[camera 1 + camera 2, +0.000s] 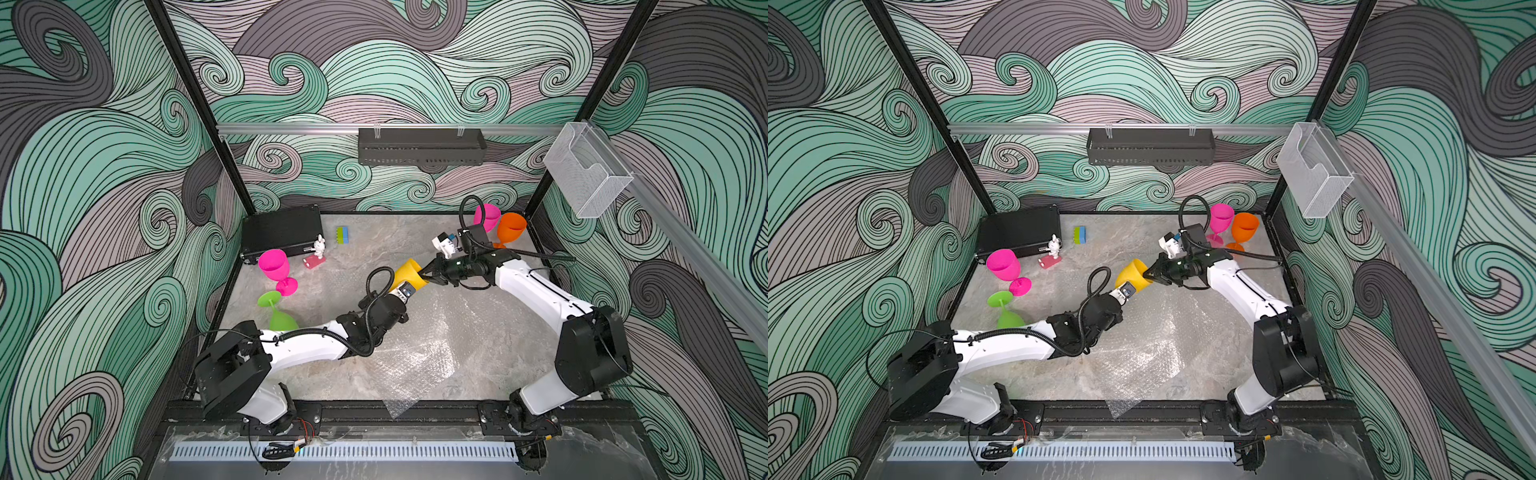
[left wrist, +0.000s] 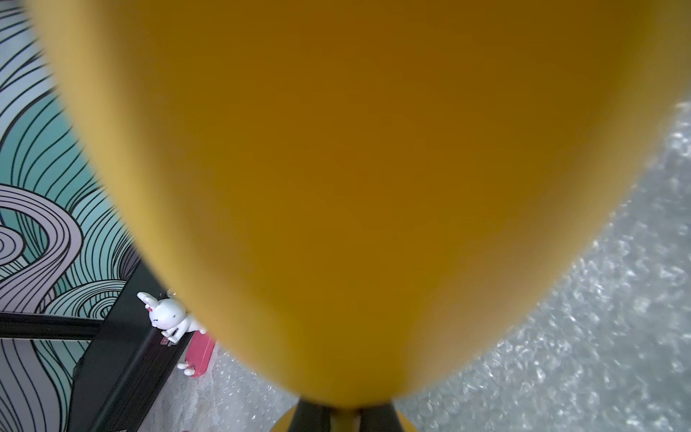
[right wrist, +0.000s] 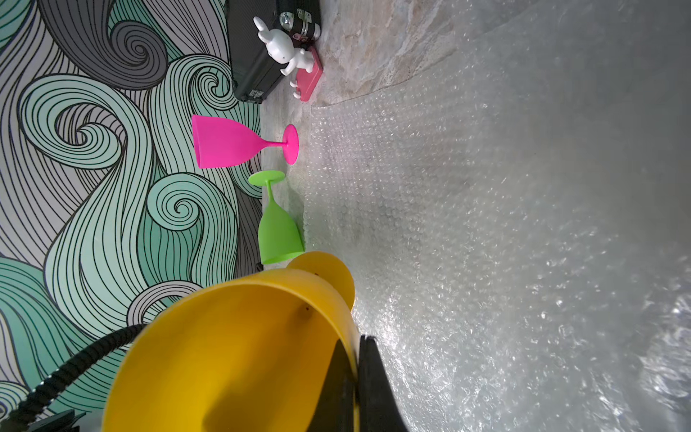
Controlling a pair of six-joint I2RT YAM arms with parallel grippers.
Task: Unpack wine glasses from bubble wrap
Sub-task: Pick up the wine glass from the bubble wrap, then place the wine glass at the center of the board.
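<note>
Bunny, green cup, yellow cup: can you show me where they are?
Bunny (image 3: 281, 45): right wrist view, on its white head.
Green cup (image 3: 279, 233): right wrist view, on its bowl.
Yellow cup (image 1: 409, 271): a top view, on its bowl's outside.

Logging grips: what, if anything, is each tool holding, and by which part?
The right tool pinches the yellow wine glass by its cup rim, one finger inside. The left tool straddles its stem; whether it clamps cannot be told.
</note>
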